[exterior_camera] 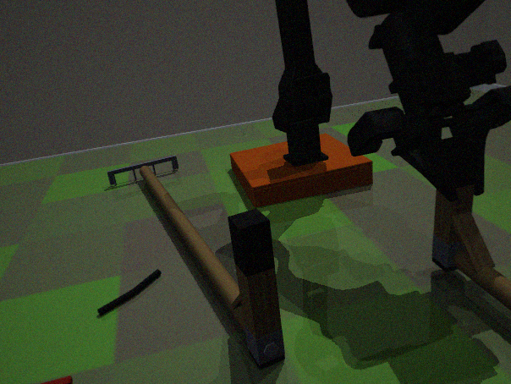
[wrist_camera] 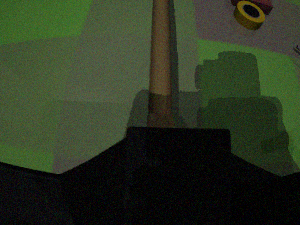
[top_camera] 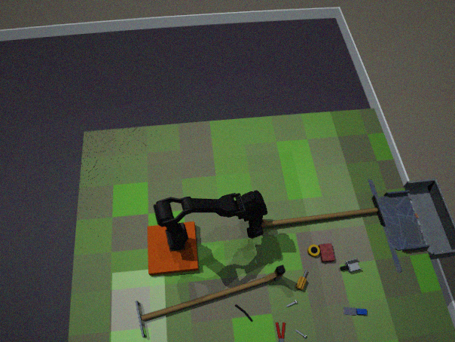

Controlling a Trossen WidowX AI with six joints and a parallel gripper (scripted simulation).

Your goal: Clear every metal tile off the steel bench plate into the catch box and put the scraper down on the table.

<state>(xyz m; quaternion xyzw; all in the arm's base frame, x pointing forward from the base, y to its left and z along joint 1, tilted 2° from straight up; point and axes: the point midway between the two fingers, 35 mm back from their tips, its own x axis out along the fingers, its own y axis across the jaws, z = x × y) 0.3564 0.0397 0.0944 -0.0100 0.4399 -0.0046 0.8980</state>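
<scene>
The long scraper has a wooden shaft and an upright wooden grip. My gripper is shut on the top of that grip. The shaft runs right to a dark blade at the near edge of the steel bench plate. Whether the blade touches the plate is unclear. The grey catch box adjoins the plate's far end. A tiny orange speck shows where plate and box meet. I cannot make out separate metal tiles on the plate. The fingertips are hidden in the wrist view.
A second long-handled tool with a frame-like head lies nearer the front. The arm stands on an orange base. A yellow ring, red block, screwdriver, pliers and other small tools lie below the held shaft.
</scene>
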